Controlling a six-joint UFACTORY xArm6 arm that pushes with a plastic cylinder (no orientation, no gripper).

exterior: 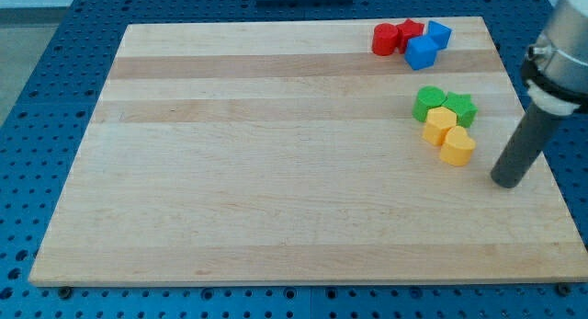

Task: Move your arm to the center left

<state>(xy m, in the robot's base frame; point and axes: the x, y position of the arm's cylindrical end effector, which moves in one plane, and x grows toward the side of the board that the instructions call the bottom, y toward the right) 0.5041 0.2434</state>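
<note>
The move to the centre left had, by my reading, hardly begun: my tip (505,182) stood at the view's right edge of the wooden board (276,172), about mid-height, the whole width away from where it was wanted. The target had no block to mark it — just bare wood at the view's left, midway between top and bottom.

What the next move called for, I judged, was a long straight slide toward the view's left. The two yellow blocks (448,135) lay near my tip, up and to its left, with the two green blocks (443,105) touching them above; a level or slightly downward line should pass beneath them without a nudge. The red blocks (395,36) and blue blocks (427,45) sat clustered at the top right, well apart from that path.

The rod leaned in from the upper right, its pale collar at the frame's edge and its dark shaft slanting down-left to the board. It carried nothing and touched no block — being a plain rod, there was nothing to open or close.
</note>
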